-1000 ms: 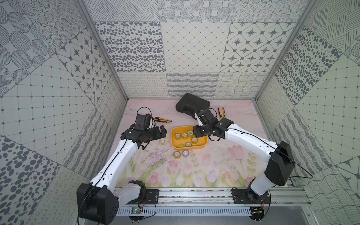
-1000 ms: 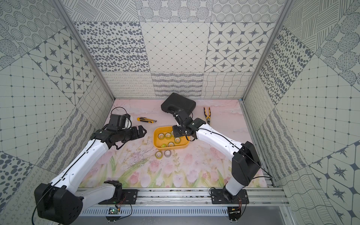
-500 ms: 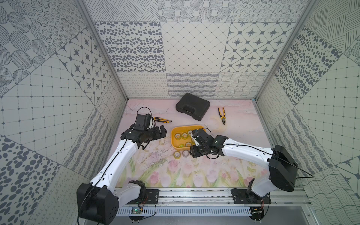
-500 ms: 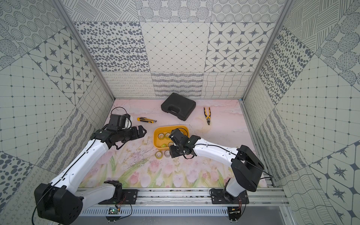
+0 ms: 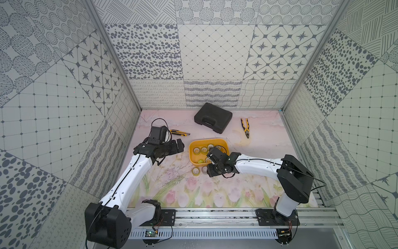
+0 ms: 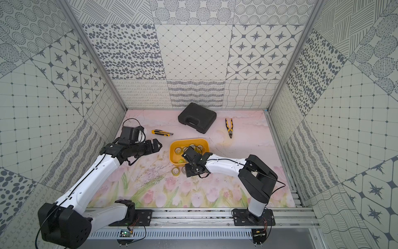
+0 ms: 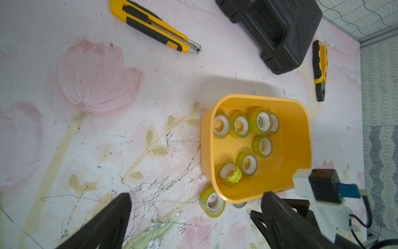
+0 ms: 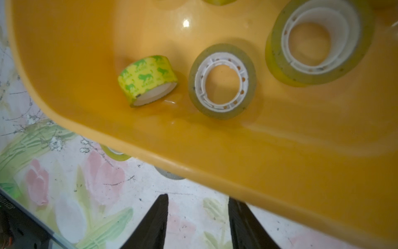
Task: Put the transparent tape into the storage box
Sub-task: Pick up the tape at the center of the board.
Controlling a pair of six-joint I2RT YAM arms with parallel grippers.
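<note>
Left wrist view: shallow yellow-orange plastic storage box with rounded corners, set on a pink floral table mat.
Inside the box: seven small rolls of clear, yellowish transparent tape with white round cores, one of them printed green and tilted by the near wall.
Outside the box: one more roll on the mat just beside that wall; another next to it, mostly hidden under the rim.
Left gripper: black fingers spread wide, nothing between them; in both top views hovering to the box's left, apart from it.
Right gripper: seen from the right wrist view, black fingers partly apart with only bare mat between, gripping nothing; in both top views pointing down at the mat by the loose rolls.
Further back: black hard plastic toolcase near the rear wall, yellow-and-black pliers to its right, yellow-and-black utility knife behind the left gripper.
</note>
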